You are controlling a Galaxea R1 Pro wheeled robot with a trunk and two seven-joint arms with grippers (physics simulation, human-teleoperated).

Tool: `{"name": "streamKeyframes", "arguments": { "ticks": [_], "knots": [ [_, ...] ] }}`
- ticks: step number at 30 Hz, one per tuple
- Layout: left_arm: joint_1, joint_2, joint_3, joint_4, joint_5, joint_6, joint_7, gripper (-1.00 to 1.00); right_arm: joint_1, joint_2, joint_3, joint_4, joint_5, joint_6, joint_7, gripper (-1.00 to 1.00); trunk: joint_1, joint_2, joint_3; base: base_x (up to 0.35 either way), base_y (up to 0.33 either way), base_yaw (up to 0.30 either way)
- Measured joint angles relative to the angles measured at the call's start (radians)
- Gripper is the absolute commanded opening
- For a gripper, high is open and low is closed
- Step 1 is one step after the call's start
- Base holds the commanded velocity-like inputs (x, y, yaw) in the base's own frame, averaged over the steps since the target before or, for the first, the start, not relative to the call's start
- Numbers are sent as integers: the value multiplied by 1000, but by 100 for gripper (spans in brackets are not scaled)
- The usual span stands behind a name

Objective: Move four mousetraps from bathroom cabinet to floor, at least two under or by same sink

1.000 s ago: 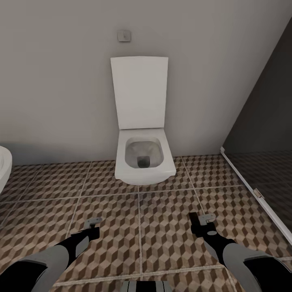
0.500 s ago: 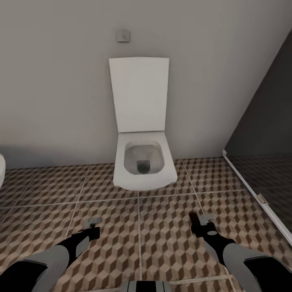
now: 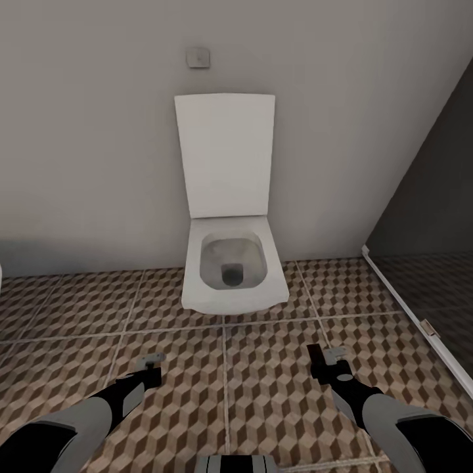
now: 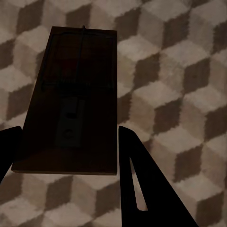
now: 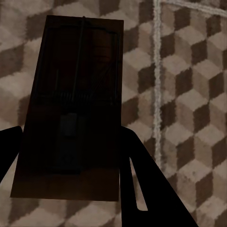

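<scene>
A dark-brown mousetrap point(image 4: 71, 94) with a metal spring bar sits between the black fingers point(image 4: 137, 179) of my left gripper point(image 4: 68, 137), which is shut on it. My right gripper point(image 5: 71, 137) is shut on a second mousetrap point(image 5: 75, 94) in the same way. In the head view both grippers, left point(image 3: 152, 368) and right point(image 3: 326, 362), hang low over the cube-patterned bathroom floor point(image 3: 263, 394), a little in front of the toilet. The cabinet and the sink are out of view.
A white toilet point(image 3: 226, 269) with its lid raised stands against the grey wall straight ahead, a flush plate point(image 3: 197, 58) above it. A dark glass partition point(image 3: 427, 223) with a white floor rail point(image 3: 407, 305) closes off the right side.
The whole head view has shifted: the toilet sits slightly nearer and more central, and the white rim at the left edge has slid out of frame. Both arms keep their poses.
</scene>
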Motion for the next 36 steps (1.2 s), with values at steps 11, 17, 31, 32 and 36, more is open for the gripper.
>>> {"name": "streamKeyframes", "arguments": {
  "ticks": [11,17,31,32,36],
  "knots": [
    [0,0,0,-1,1,0,3,-100,0,-1,0,0,1,1,0,-100,0,0,0,1,-4,0],
    [0,0,1,-3,1,1,3,-100,0,0,0,0,1,1,0,-100,0,0,0,0,-177,0],
    [0,0,2,-3,2,0,4,-100,0,3,0,0,-1,5,-8,-100,0,0,0,0,-45,2],
    [0,0,2,-3,2,0,4,-100,0,3,0,0,-1,5,-8,-100,0,0,0,0,-2,80],
    [0,1,1,-3,2,0,4,-100,0,1,0,0,0,6,-9,-100,0,0,0,0,-1,157]
  ]
}}
